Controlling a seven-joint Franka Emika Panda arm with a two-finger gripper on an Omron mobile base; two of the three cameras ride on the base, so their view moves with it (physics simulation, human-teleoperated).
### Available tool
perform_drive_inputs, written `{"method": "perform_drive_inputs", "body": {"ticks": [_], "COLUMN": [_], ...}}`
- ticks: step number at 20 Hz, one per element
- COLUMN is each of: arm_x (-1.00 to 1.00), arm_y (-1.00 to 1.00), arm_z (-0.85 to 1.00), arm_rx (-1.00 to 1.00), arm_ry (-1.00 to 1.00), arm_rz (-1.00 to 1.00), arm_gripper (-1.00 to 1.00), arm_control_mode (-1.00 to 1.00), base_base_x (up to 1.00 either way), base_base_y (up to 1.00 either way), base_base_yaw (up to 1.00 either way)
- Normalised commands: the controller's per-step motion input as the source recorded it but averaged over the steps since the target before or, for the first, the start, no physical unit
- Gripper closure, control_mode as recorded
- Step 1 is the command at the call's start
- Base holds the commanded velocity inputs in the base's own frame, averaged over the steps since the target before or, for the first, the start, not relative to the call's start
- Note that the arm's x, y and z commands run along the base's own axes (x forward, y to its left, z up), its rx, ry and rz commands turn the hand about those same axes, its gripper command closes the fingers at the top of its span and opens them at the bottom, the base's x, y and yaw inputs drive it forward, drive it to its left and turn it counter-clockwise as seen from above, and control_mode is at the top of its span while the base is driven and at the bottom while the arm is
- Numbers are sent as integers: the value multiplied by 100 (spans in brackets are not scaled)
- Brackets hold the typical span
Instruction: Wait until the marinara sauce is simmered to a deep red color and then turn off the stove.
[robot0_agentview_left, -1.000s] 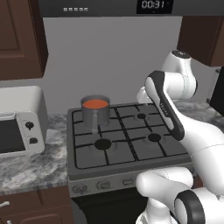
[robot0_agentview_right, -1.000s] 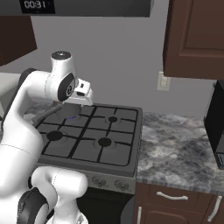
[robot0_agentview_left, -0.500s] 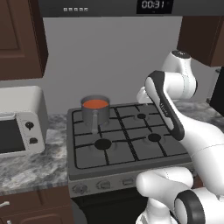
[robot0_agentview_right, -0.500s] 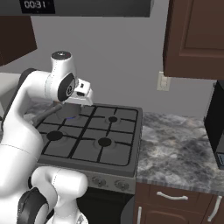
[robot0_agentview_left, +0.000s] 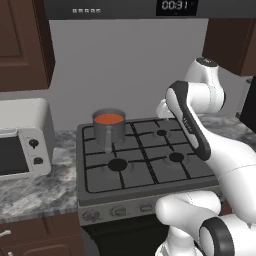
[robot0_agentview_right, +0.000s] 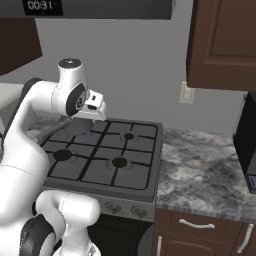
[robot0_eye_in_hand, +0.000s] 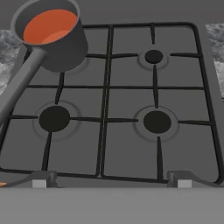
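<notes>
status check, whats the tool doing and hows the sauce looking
Tool open, empty, hovering above the stove. Marinara sauce orange-red in the grey pot on the back-left burner. Front knobs partly hidden by the arm.

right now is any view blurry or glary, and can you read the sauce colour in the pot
Left base view: sharp, evenly lit, no glare; the orange-red marinara sauce shows clearly in the grey metal saucepan. Hand view: soft-edged, slightly blurred, sauce still plainly orange-red. Right base view: sharp, with soft shadow under the arm on the grey gas stove.
</notes>
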Motion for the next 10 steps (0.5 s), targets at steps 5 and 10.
{"method": "perform_drive_inputs", "body": {"ticks": [5,10], "arm_x": [0,0], "arm_y": [0,0], "arm_z": [0,0], "arm_rx": [0,0], "arm_ry": [0,0], "arm_rz": [0,0], "arm_gripper": [-100,-100], "arm_control_mode": [-100,-100], "base_base_x": [0,0], "base_base_y": [0,0], "base_base_yaw": [0,0]}}
